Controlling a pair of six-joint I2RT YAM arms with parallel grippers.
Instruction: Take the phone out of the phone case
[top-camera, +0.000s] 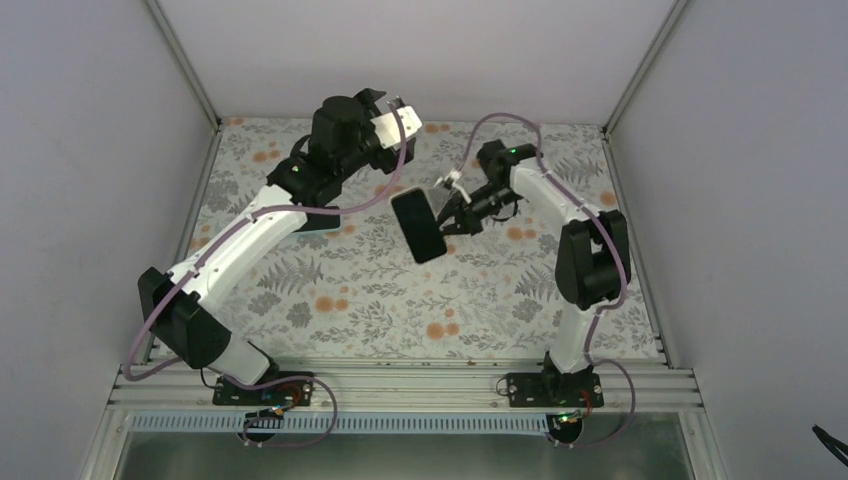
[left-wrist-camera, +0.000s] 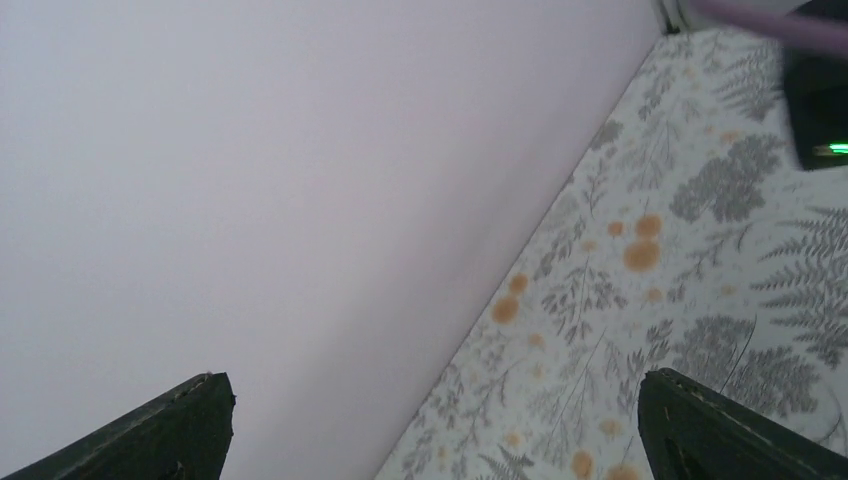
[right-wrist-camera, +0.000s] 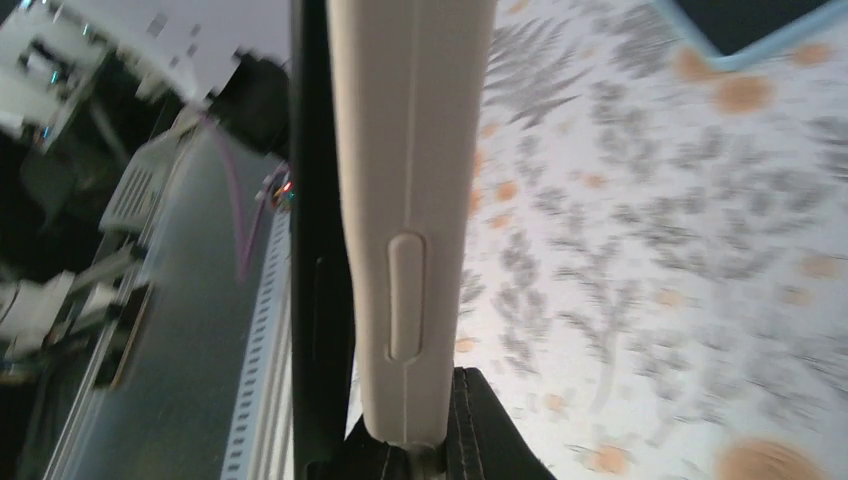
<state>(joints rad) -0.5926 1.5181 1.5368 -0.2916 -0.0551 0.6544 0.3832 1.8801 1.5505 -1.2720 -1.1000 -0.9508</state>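
Note:
The phone (top-camera: 418, 225) shows a black face and is held tilted above the middle of the table. In the right wrist view its beige case edge (right-wrist-camera: 410, 200) with a side button runs up the frame, with a black slab (right-wrist-camera: 318, 250) flush against its left side. My right gripper (top-camera: 455, 210) is shut on its long side; in the right wrist view the gripper (right-wrist-camera: 420, 450) pinches it at the bottom, and one black finger (right-wrist-camera: 490, 430) shows to the right. My left gripper (top-camera: 400, 110) is raised near the back wall, and in the left wrist view it (left-wrist-camera: 430, 440) is open and empty.
A flat dark thing with a light-blue rim (top-camera: 318, 222) lies on the floral table cover under the left arm; it also shows in the right wrist view (right-wrist-camera: 745, 30). White walls close the back and sides. A metal rail (top-camera: 400, 385) runs along the near edge.

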